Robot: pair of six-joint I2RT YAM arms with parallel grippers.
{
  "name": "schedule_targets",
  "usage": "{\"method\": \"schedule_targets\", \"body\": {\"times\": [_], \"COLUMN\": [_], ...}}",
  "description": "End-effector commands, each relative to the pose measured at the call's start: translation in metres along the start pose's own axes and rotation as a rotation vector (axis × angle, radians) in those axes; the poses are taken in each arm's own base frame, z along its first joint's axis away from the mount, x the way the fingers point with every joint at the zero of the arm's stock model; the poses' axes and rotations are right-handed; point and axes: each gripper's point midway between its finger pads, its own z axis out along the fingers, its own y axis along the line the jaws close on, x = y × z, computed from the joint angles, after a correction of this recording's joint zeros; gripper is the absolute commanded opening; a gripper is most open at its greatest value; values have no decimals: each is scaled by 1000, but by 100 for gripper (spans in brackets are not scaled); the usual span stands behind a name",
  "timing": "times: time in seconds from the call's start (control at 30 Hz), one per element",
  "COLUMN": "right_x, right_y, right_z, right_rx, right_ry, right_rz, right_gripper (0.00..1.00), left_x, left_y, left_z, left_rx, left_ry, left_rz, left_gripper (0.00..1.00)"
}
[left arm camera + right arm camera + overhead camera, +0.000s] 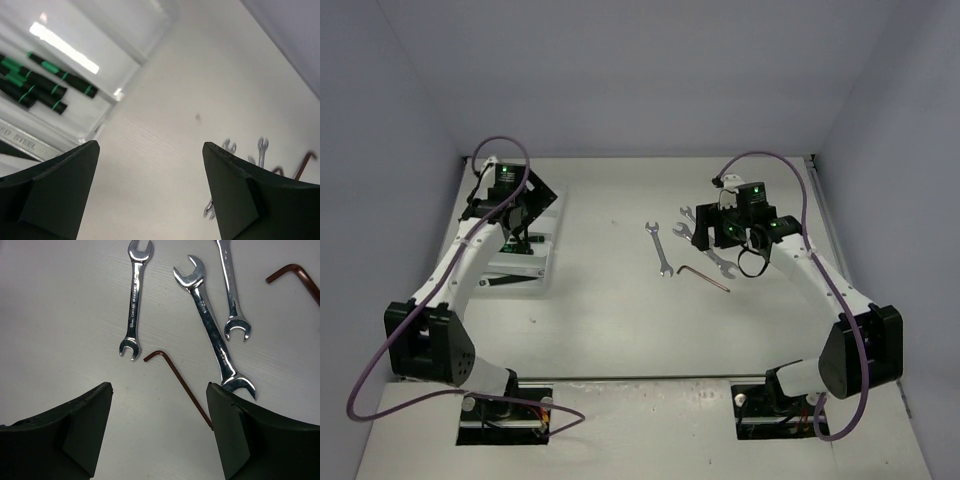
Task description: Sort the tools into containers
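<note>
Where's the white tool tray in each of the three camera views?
Top external: white tray left of centre, under the left arm.
Left wrist: tray upper left, holding screwdrivers.
Right wrist: not in it.
Shared landmark: the silver wrenches, seen in all three.

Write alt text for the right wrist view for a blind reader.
The right gripper hangs open and empty over a white table. Below it lie a short silver wrench, a long silver wrench, a third wrench and two red-brown hex keys: the nearer hex key at centre, the farther hex key at top right.
</note>
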Motion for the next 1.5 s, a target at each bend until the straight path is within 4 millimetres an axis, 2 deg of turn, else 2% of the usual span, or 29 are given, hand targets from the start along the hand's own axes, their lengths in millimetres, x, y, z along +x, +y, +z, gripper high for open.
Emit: {"method": "schedule_targets", "body": {"times": [0.0, 0.2, 0.3, 0.53, 0.7, 0.83, 0.9, 1.0, 1.03, 1.23, 1.47], "right_x": [22, 58, 72, 98, 111, 124, 130, 145, 150, 166, 175], "right_y": [-9, -17, -16, -28, -28, -21, -14, 3, 8, 22, 27], "right_z": [25, 48, 57, 74, 82, 86, 87, 87, 86, 85, 88], "right_rx": [50, 83, 94, 130, 120, 107, 90, 75, 70, 100, 149], "right_ry": [65, 180, 223, 311, 349, 386, 401, 434, 445, 472, 487], "right_rz": [19, 18, 2, -14, -7, 11, 13, 10, 9, -7, -18], "right_gripper": [70, 63, 61, 59, 55, 45, 32, 2, 0, 2, 30], "left_x": [0, 34, 46, 65, 68, 69, 71, 74, 76, 87, 90], "left_y": [-39, -35, -33, -25, -28, -33, -36, -40, -42, -49, -51], "left_z": [-48, -66, -75, -75, -73, -74, -74, -74, -74, -72, -71], "left_rx": [208, 300, 329, 336, 339, 348, 353, 363, 368, 380, 384], "left_ry": [-39, 28, 43, 93, 99, 100, 103, 116, 120, 148, 156], "left_rz": [347, 475, 491, 501, 510, 519, 523, 524, 526, 546, 556], "left_gripper": [82, 82, 82, 82, 82, 82, 82, 82, 82, 82, 82]}}
